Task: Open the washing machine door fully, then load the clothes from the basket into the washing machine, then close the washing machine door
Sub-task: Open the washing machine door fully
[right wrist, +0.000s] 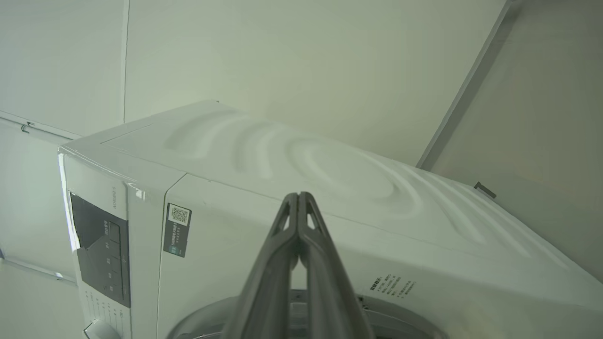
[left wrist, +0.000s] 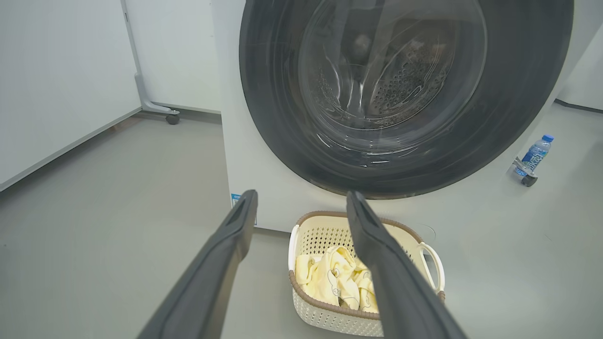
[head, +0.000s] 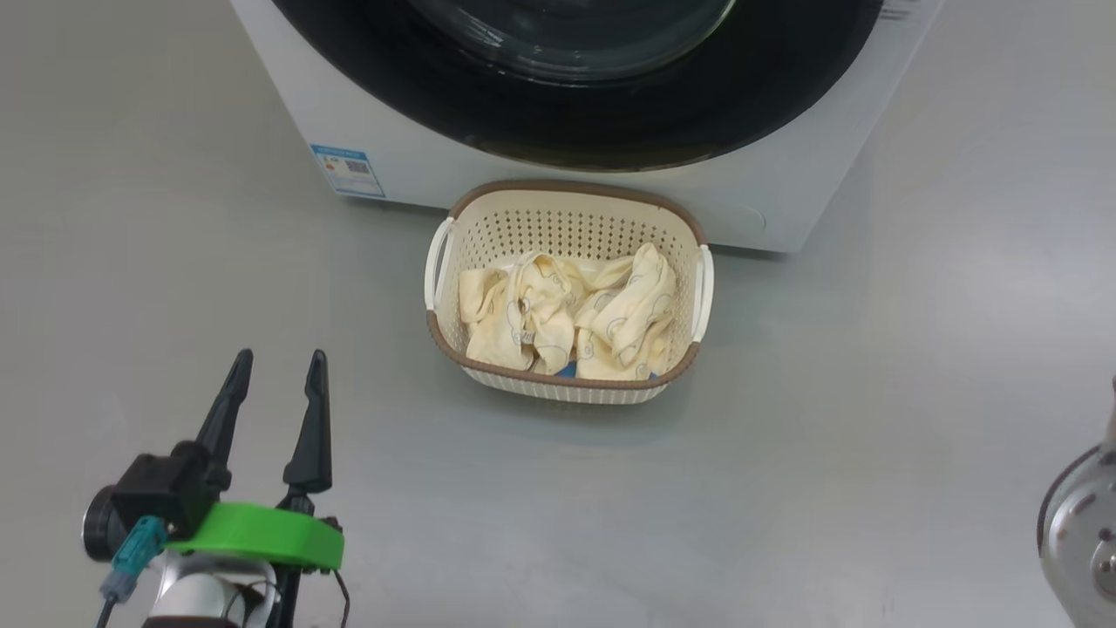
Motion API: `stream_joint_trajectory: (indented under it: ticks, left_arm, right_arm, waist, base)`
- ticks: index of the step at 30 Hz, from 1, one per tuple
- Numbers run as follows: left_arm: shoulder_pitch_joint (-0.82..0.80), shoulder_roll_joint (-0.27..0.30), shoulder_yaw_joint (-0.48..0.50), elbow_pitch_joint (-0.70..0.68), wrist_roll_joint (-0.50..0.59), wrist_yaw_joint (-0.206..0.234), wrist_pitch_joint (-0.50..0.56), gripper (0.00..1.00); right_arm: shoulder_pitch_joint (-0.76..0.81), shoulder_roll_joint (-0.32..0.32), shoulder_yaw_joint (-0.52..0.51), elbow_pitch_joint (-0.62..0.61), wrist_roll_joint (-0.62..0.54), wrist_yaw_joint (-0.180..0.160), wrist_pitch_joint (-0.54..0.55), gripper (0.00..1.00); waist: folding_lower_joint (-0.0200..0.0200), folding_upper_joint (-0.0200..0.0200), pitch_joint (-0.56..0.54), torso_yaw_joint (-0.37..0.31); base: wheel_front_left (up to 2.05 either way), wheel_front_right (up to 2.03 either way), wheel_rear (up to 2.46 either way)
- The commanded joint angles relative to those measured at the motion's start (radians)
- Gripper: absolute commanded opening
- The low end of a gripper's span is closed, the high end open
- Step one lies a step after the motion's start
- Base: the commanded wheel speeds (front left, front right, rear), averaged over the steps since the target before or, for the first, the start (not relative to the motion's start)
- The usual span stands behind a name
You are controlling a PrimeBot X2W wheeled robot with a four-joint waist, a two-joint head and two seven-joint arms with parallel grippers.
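The washing machine [head: 785,187] stands at the top of the head view, and the washing machine door [head: 750,96] lies shut against its front. Through the glass [left wrist: 391,70] the steel drum shows. In front of it on the floor sits the cream basket [head: 567,222], which holds the pale yellow clothes [head: 567,314]. My left gripper [head: 281,356] hovers open and empty to the basket's lower left, its fingers pointing towards the machine [left wrist: 249,188]. My right gripper [right wrist: 299,195] is shut on nothing, held high and aimed at the machine's white top [right wrist: 330,174].
A water bottle [left wrist: 534,155] stands on the floor to the right of the machine. A white partition on a caster [left wrist: 172,117] stands to the left. The dark control panel [right wrist: 101,254] is on the machine's upper front. A grey joint of my right arm [head: 1081,532] shows at the edge.
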Motion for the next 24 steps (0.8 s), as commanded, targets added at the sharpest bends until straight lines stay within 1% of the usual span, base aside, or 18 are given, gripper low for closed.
stream_joint_trajectory:
  ticks: [1, 4, 8, 18, 19, 24]
  left_arm:
    - [-0.047, 0.014, 0.04, -0.026, 0.013, -0.003, -0.011, 1.0]
    - [-0.06, -0.001, 0.041, -0.024, 0.019, -0.012, -0.011, 1.0]
    - [-0.077, -0.019, 0.05, -0.019, 0.028, -0.027, -0.011, 1.0]
    - [-0.113, -0.072, 0.083, -0.005, 0.056, -0.064, -0.011, 1.0]
    - [-0.121, -0.082, 0.088, -0.003, 0.063, -0.072, -0.011, 1.0]
    - [-0.137, -0.107, 0.103, 0.007, 0.077, -0.089, -0.011, 1.0]
  right_arm:
    - [-0.075, 0.003, 0.009, -0.019, 0.008, 0.001, 0.021, 0.0]
    - [-0.127, 0.001, -0.018, 0.017, -0.003, 0.001, 0.064, 0.0]
    - [-0.18, -0.002, -0.028, 0.044, -0.034, 0.001, 0.124, 0.0]
    - [-0.286, 0.006, -0.006, 0.058, -0.101, 0.001, 0.245, 0.0]
    - [-0.303, 0.007, 0.0, 0.06, -0.111, 0.001, 0.273, 0.0]
    - [-0.329, 0.009, 0.022, 0.06, -0.118, 0.001, 0.342, 0.0]
  waist:
    - [-0.0001, 0.0, 0.025, 0.016]
    - [-0.0001, 0.0, 0.053, 0.032]
    - [-0.0001, 0.0, 0.088, 0.052]
    - [-0.0001, 0.0, 0.159, 0.085]
    - [-0.0001, 0.0, 0.172, 0.09]
    - [-0.0001, 0.0, 0.194, 0.101]
  base:
    - [0.0, 0.0, 0.0]
    - [0.0, 0.0, 0.0]
    - [0.0, 0.0, 0.0]
    - [0.0, 0.0, 0.0]
    - [0.0, 0.0, 0.0]
    - [0.0, 0.0, 0.0]
